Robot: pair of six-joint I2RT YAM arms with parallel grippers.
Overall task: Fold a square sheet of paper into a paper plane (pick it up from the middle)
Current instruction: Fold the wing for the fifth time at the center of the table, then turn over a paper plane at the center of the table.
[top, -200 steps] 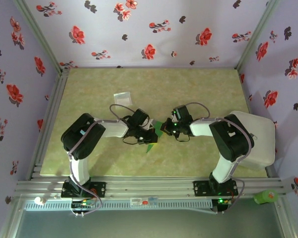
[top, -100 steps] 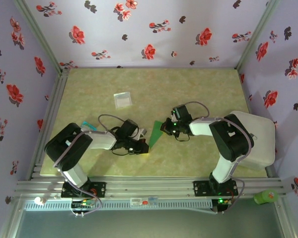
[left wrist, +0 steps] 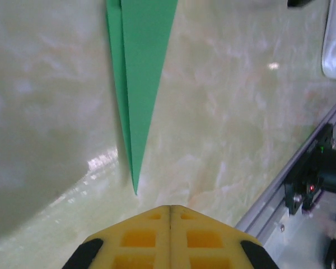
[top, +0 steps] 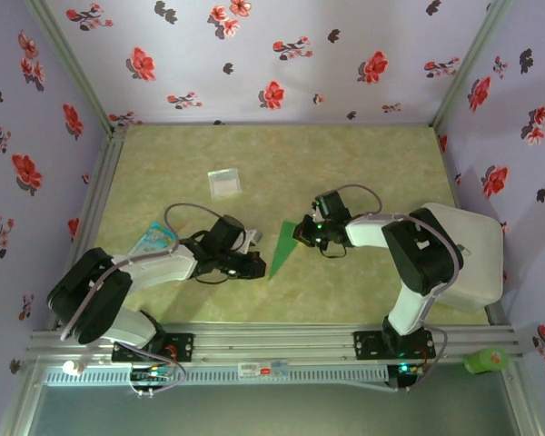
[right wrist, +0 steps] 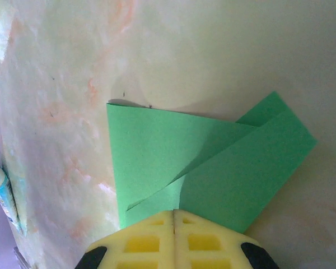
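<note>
The paper plane is a slim bright green dart lying on the table between the two arms, its sharp point toward the near edge. My left gripper is shut just short of that point, with nothing between its yellow fingertips. In the left wrist view the paper plane runs away from me with its centre crease showing. My right gripper is at the wide tail end. In the right wrist view it is shut on the folded green layers of the paper plane, one flap lifting.
A small pale square packet lies farther back on the table. A blue-printed packet sits beside the left arm. A white block stands at the right edge. The aluminium rail borders the near side.
My left arm has swung back and to the left, off the plane's nose. The plane now lies stretched out on the table. The right gripper has barely moved.
</note>
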